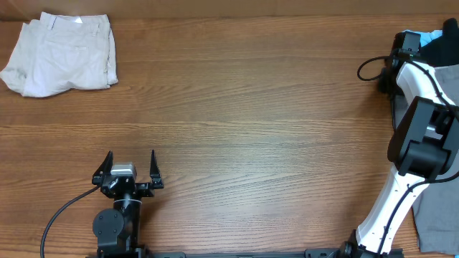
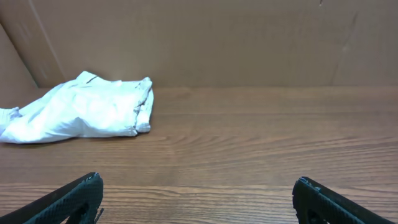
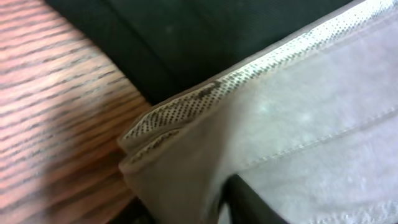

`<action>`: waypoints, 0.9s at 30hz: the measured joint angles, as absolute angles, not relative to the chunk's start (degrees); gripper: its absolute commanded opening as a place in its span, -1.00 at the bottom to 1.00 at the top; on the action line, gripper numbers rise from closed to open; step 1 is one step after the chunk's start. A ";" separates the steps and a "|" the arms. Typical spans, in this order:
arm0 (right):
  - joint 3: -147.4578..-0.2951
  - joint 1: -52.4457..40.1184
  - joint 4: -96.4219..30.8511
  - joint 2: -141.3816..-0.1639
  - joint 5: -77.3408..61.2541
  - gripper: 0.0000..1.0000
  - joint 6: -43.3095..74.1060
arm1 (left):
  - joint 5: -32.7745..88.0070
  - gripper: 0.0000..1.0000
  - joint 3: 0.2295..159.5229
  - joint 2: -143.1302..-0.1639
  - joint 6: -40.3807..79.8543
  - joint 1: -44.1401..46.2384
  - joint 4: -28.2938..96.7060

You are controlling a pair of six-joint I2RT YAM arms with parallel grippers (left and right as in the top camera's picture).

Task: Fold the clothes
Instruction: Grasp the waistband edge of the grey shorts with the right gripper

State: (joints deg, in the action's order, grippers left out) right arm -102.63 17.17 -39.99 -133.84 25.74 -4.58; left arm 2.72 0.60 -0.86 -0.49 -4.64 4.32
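The grey shorts (image 3: 298, 124) fill the right wrist view, with a dotted waistband edge folded over. My right gripper (image 3: 186, 208) has a fold of this grey fabric between its dark fingers and is still closing on it. Overhead, the right arm reaches to the table's far right edge (image 1: 393, 79), where grey cloth (image 1: 437, 215), a black garment (image 1: 448, 44) and a light-blue garment (image 1: 432, 36) lie. Cream shorts (image 1: 61, 54) lie folded at the far left corner and also show in the left wrist view (image 2: 81, 112). My left gripper (image 1: 130, 158) is open and empty near the front edge (image 2: 198, 182).
The wooden table (image 1: 244, 107) spans the view. A cardboard wall (image 2: 217, 37) stands behind its far edge. A black cable (image 1: 369, 68) loops by the right arm's wrist. The left arm's cable (image 1: 61, 215) trails at the front left.
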 measured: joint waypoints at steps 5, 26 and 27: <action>-102.63 17.17 -39.97 -133.91 25.82 -0.93 -4.05 | 2.72 1.00 0.60 -0.86 -0.49 -4.64 4.32; -117.78 16.88 -58.46 -133.78 22.22 -0.93 5.34 | 2.72 1.00 0.60 -0.86 -0.49 -4.64 4.32; -117.78 16.62 -58.74 -133.60 21.69 -0.93 5.50 | 2.72 1.00 0.60 -0.86 -0.49 -4.64 4.32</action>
